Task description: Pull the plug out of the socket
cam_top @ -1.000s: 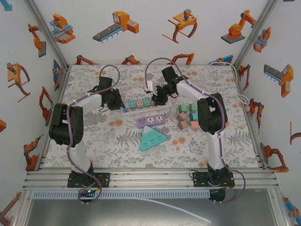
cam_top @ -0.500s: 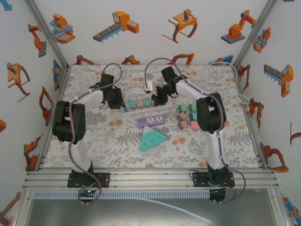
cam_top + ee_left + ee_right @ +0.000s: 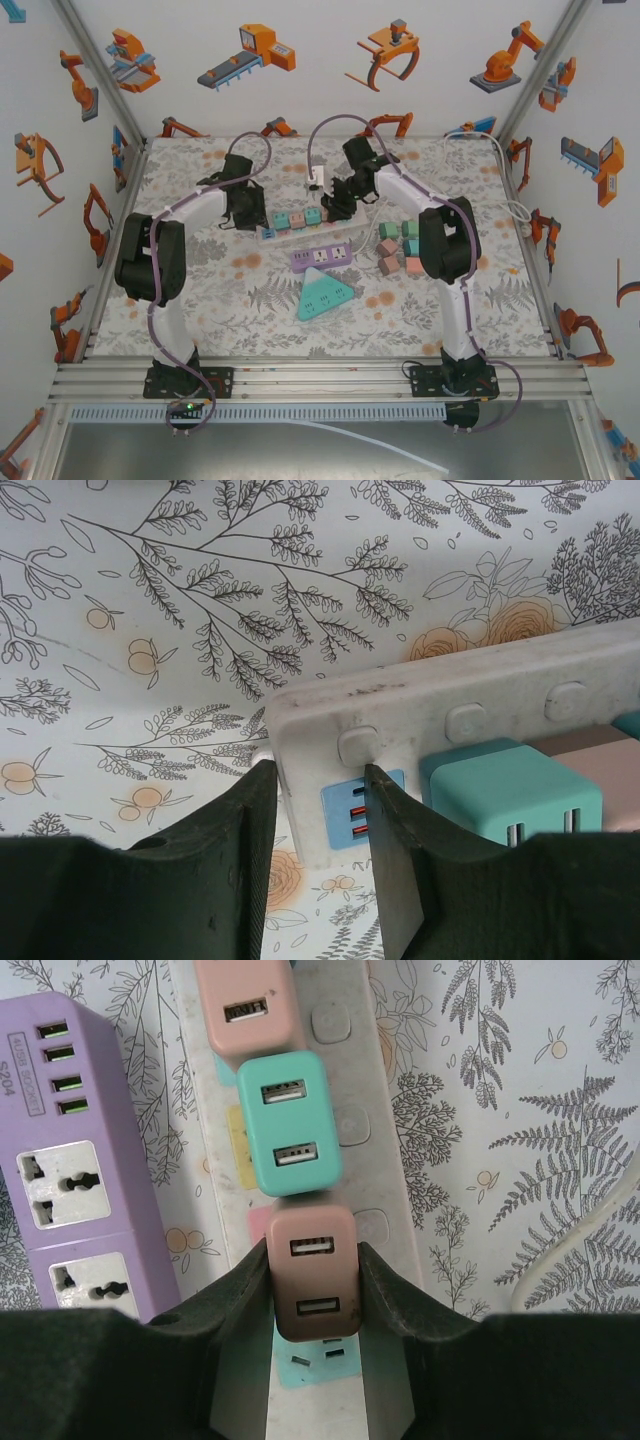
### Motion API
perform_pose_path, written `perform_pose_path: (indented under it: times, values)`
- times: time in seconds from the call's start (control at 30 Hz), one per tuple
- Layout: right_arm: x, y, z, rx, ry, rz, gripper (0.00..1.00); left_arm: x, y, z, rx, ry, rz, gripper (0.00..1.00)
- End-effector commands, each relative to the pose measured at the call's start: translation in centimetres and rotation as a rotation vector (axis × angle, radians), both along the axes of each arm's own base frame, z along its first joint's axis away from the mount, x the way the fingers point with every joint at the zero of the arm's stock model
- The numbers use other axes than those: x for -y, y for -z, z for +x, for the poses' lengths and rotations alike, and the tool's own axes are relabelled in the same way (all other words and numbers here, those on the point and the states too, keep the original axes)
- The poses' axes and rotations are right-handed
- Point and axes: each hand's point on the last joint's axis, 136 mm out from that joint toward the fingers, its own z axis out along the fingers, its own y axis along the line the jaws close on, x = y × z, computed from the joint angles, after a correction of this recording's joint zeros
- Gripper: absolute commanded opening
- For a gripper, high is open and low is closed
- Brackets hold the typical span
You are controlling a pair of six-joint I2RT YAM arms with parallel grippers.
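A white power strip (image 3: 270, 232) lies at mid-table with four cube plugs in a row. In the right wrist view my right gripper (image 3: 312, 1260) is shut on the brownish-pink plug (image 3: 312, 1295), one finger on each side. A teal plug (image 3: 288, 1125) and a pink plug (image 3: 245, 1005) stand beyond it. Whether the held plug's prongs still sit in the socket, I cannot tell. My left gripper (image 3: 318, 780) is part open across the strip's end (image 3: 440, 695), beside its blue USB panel (image 3: 350, 810). From above, the left gripper (image 3: 252, 222) and the right gripper (image 3: 331, 209) stand at opposite ends of the strip.
A purple power strip (image 3: 321, 256) lies just in front of the white one, with a teal triangular socket block (image 3: 325, 293) nearer still. Loose pink and teal plugs (image 3: 398, 248) are heaped at the right. A white adapter (image 3: 316, 183) stands behind the strip, and a white cable (image 3: 515, 210) runs along the right wall.
My right gripper has closed onto the brownish-pink plug. The left arm has shifted slightly towards the back with its gripper still part open at the strip's end.
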Motion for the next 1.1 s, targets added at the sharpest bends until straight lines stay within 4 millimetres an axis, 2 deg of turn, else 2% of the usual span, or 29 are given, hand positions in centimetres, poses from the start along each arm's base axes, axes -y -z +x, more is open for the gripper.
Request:
perform_pose_path:
  times: [0.0, 0.2, 0.4, 0.6, 0.73, 0.9, 1.07]
  values:
    - [-2.2, -4.9, 0.7, 0.062, -0.027, 0.136, 0.21, -2.4, 6.9, -5.9, -0.255, 0.081, 0.230, 0.41]
    - [-1.7, -3.0, 0.1, 0.064, -0.047, 0.055, 0.18, -0.7, 7.5, -6.5, -0.276, 0.158, 0.206, 0.41]
    - [-2.0, -3.5, -0.1, 0.057, -0.054, 0.078, 0.17, -0.1, 8.2, -7.0, -0.309, 0.173, 0.213, 0.41]
    - [-1.9, -4.5, -0.1, 0.073, -0.050, 0.083, 0.17, -0.2, 7.5, -6.7, -0.288, 0.164, 0.210, 0.41]
    - [-1.7, -5.8, -0.3, 0.080, -0.027, 0.096, 0.17, 0.5, 5.9, -5.9, -0.251, 0.163, 0.163, 0.42]
    - [-1.0, -8.6, -0.5, 0.067, 0.069, 0.147, 0.17, 0.9, 2.5, -4.1, -0.166, 0.153, 0.126, 0.43]
    - [1.5, -11.7, 0.5, 0.017, 0.292, 0.235, 0.18, 0.5, -1.4, -2.7, -0.070, 0.160, 0.100, 0.45]
